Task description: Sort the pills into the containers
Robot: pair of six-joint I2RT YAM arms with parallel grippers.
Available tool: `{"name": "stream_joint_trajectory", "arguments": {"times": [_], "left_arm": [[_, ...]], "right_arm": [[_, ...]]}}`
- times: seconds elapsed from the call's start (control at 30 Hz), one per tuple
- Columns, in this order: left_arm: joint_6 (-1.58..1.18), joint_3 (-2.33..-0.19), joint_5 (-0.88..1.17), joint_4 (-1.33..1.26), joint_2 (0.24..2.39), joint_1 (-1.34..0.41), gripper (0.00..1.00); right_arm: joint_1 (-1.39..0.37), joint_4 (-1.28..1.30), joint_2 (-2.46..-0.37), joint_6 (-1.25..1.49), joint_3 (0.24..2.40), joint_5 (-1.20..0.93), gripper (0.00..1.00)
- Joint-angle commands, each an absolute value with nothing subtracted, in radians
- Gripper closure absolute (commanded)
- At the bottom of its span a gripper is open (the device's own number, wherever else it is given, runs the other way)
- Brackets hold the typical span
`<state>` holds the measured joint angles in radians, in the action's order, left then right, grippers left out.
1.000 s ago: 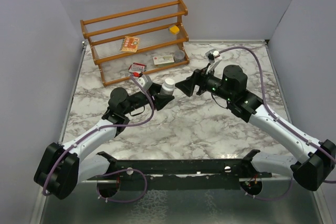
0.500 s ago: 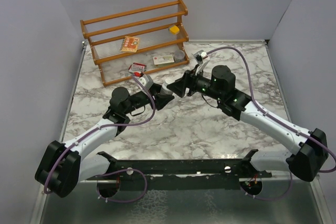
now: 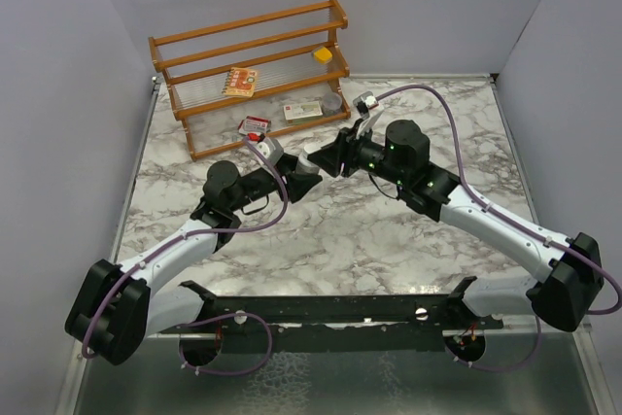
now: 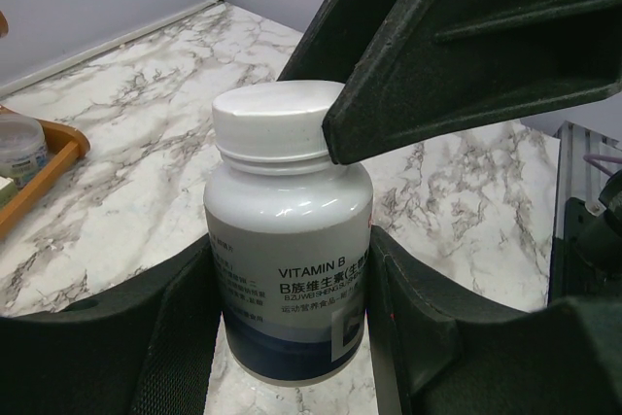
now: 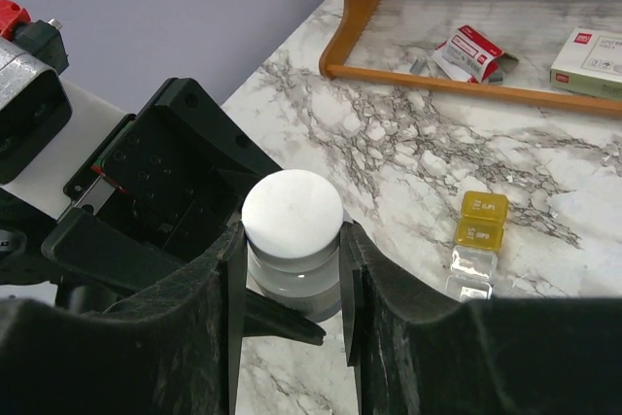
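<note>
A pill bottle (image 4: 289,240) with a white cap and a grey body labelled VITAMIN B is held upright above the marble. My left gripper (image 4: 292,313) is shut on its body, with a finger pressed to each side. From above, my right gripper (image 5: 292,240) is shut on the white cap (image 5: 292,213), its fingers touching both sides. In the top view the bottle (image 3: 309,156) sits between the two grippers at the table's middle. A small pill case shows, yellow with clear squares joined below, lying right of the bottle.
A wooden rack (image 3: 253,75) at the back holds a yellow cube (image 3: 322,54), printed boxes (image 3: 240,81) and a low grey tin (image 3: 332,101). A red and white box (image 3: 255,125) lies at its foot. Grey walls close both sides.
My right arm moved left over the bottle, and its jaws narrowed onto the cap. The left gripper kept its hold and stayed in place.
</note>
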<state>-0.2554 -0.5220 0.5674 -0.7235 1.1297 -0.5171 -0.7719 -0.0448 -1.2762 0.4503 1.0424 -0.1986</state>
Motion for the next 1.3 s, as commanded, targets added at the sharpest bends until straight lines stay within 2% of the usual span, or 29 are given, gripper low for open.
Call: {"name": "stream_joint_trajectory", "arguments": {"times": [0.0, 0.17, 0.33, 0.6, 0.73, 0.97, 1.27], "left_arm": [[-0.245, -0.532, 0.582, -0.727, 1.121, -0.522, 1.00], [-0.240, -0.508, 0.617, -0.728, 1.098, -0.522, 1.00], [-0.235, -0.496, 0.749, -0.739, 1.052, -0.522, 1.00], [-0.357, -0.465, 0.881, -0.902, 0.962, -0.534, 1.00], [-0.463, -0.464, 0.955, -1.054, 0.960, -0.556, 1.00], [-0.765, -0.429, 1.026, -1.487, 0.979, -0.583, 1.00], [-0.935, -0.446, 1.032, -1.709, 1.062, -0.589, 1.00]], "right_arm": [[-0.785, -0.074, -1.268, 0.440, 1.068, -0.179, 0.81], [-0.784, -0.055, -1.238, 0.400, 1.059, -0.177, 0.82], [-0.785, -0.032, -1.201, 0.357, 1.044, -0.216, 0.83], [-0.785, -0.016, -1.106, 0.315, 1.025, -0.340, 0.87], [-0.785, -0.037, -1.079, 0.302, 1.029, -0.474, 0.88], [-0.785, -0.142, -1.021, 0.288, 0.990, -0.668, 0.88], [-0.785, -0.195, -1.030, 0.279, 0.980, -0.819, 0.89]]}}
